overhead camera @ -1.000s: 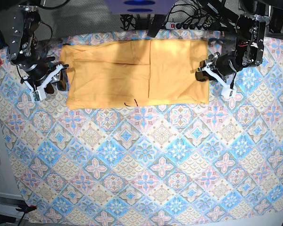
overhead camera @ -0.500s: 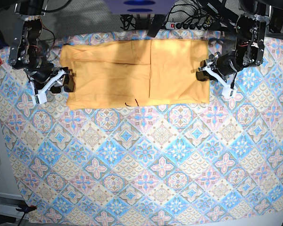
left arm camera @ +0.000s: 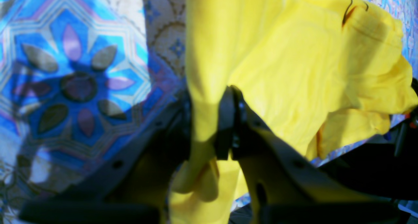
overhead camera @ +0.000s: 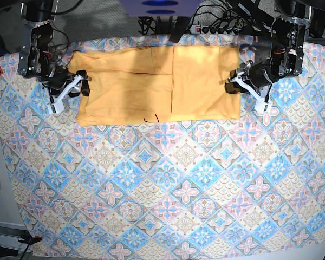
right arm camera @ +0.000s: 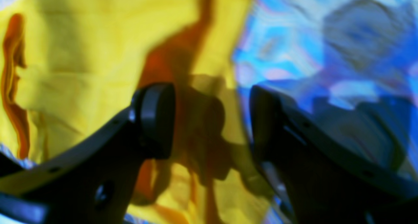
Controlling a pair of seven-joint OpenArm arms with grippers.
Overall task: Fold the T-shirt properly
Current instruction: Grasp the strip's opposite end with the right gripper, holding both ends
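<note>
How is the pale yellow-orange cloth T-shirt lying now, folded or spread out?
Folded. The pale yellow-orange cloth T-shirt lies as a flat rectangle, no sleeves sticking out, with a layer edge down its middle.

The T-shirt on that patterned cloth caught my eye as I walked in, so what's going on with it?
A two-armed robot is folding the T-shirt, which lies partly folded on the tablecloth. The left gripper is shut on cloth at one end of the shirt. At the other end the right gripper is open, its jaws straddling the shirt's edge, not gripping yet.
</note>
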